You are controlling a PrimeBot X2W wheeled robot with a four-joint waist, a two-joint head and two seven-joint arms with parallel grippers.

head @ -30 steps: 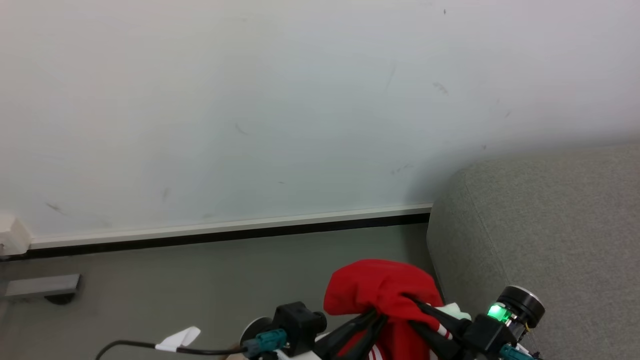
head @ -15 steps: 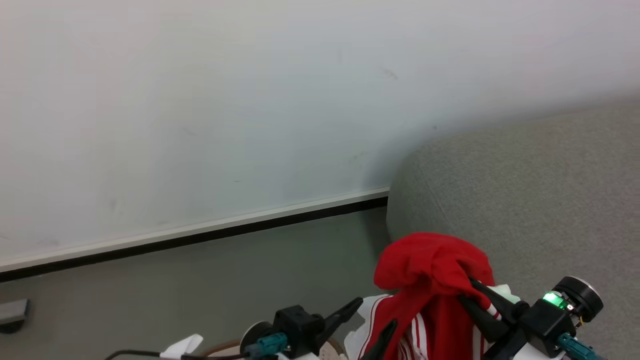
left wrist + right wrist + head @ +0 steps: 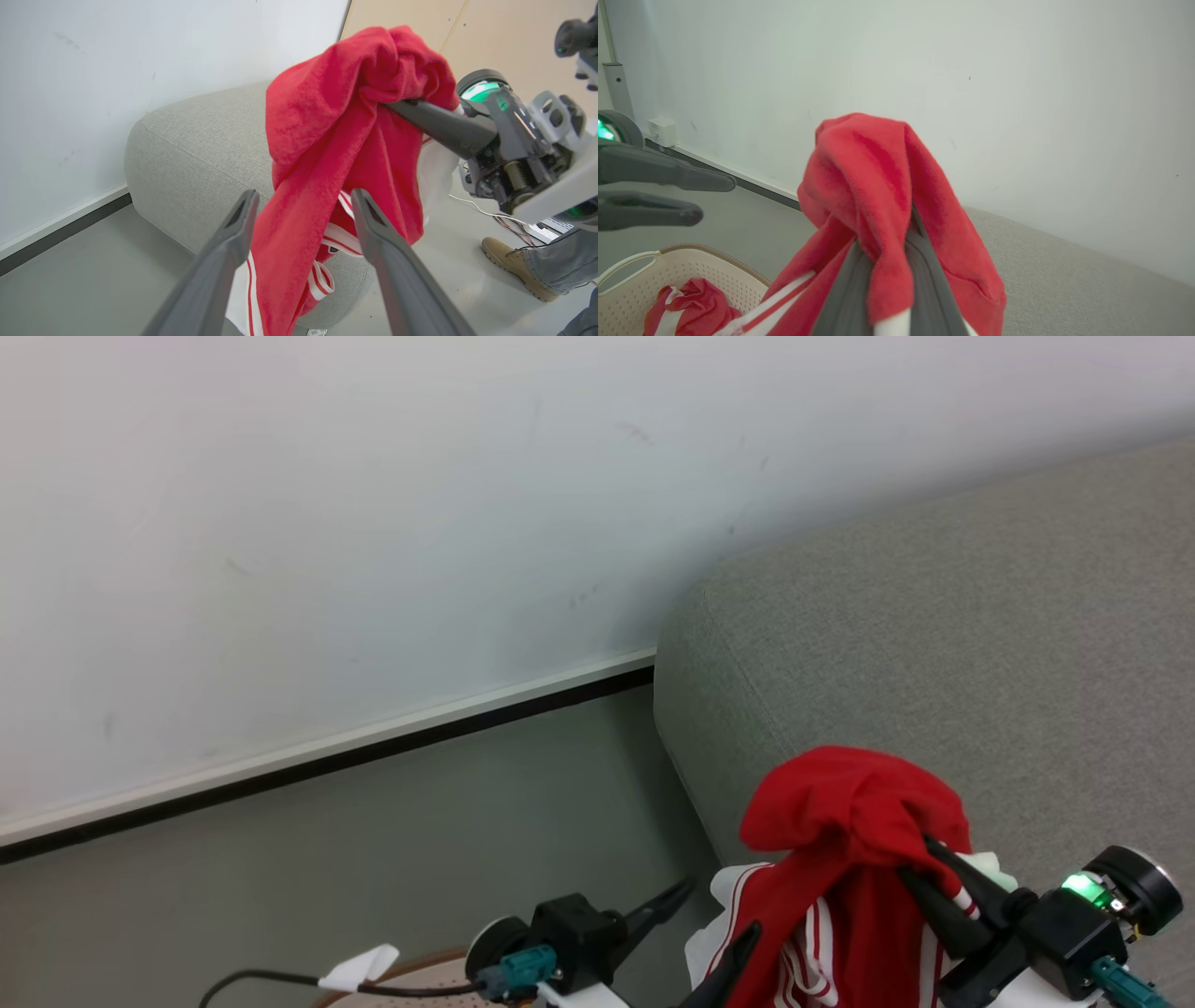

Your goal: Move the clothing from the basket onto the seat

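My right gripper (image 3: 924, 859) is shut on a bunch of red clothing (image 3: 854, 812) with white stripes. The garment hangs from it over the front left corner of the grey seat (image 3: 934, 635). The left gripper (image 3: 707, 922) stands open just left of the hanging fabric. In the left wrist view the clothing (image 3: 336, 116) hangs between and beyond my open fingers (image 3: 233, 233), in front of the seat (image 3: 196, 149). In the right wrist view the clothing (image 3: 878, 186) drapes over and hides my fingertips. Below lies the cream basket (image 3: 705, 275) with another red garment (image 3: 691, 305) inside.
A white wall with a pale skirting board (image 3: 327, 751) runs behind the grey floor (image 3: 373, 868). The basket rim (image 3: 411, 966) peeks in at the bottom of the head view. A person's shoe (image 3: 509, 261) and trouser leg (image 3: 560, 261) stand on the floor beyond the seat.
My left gripper has opened and let go of the clothing. The head camera has swung right, bringing more of the seat into view. The right gripper now holds the garment over the seat's corner.
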